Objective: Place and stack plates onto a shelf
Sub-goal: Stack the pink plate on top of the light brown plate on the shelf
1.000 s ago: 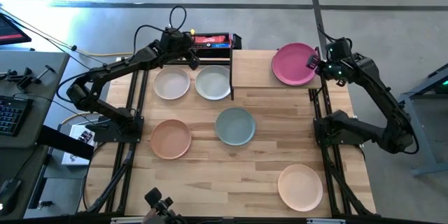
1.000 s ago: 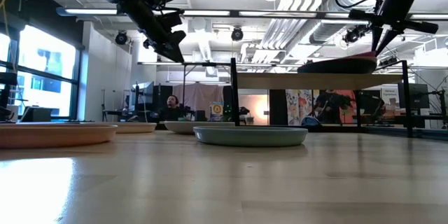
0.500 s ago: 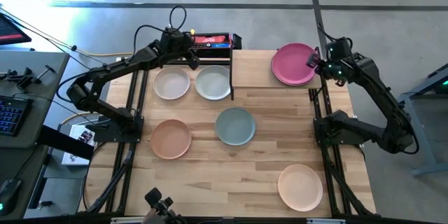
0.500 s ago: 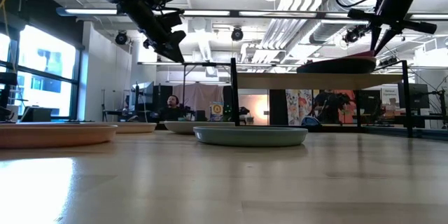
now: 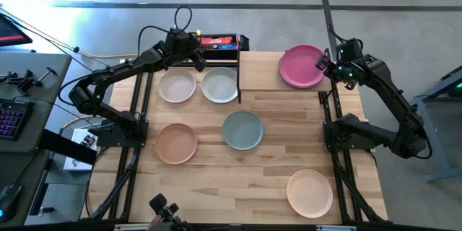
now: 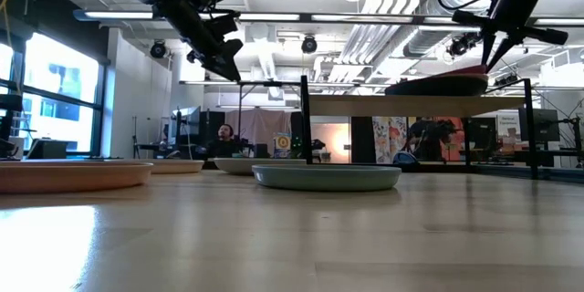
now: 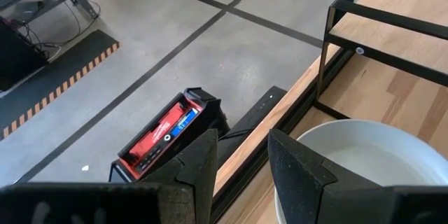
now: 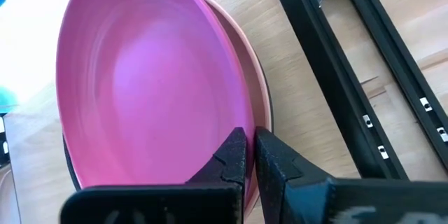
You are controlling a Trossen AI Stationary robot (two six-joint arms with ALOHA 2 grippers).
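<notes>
The right claw point(image 5: 324, 66) is clenched on the rim of the magenta plate point(image 5: 302, 66), which is slightly tilted on top of a stack of plates point(image 8: 260, 101) on the shelf point(image 5: 263, 71), at the shelf's right end near the far right corner of the tabletop point(image 5: 274, 177). The left claw point(image 5: 198, 57) is released and holds nothing; it hangs in the air above the far edge of the tabletop, next to the shelf's left end. Just below it, two pale plates point(image 5: 177, 85) lie side by side. A peach plate point(image 5: 176, 143) and a sage green plate point(image 5: 242, 130) lie near the middle, and a cream plate point(image 5: 310, 192) lies near the front right corner.
</notes>
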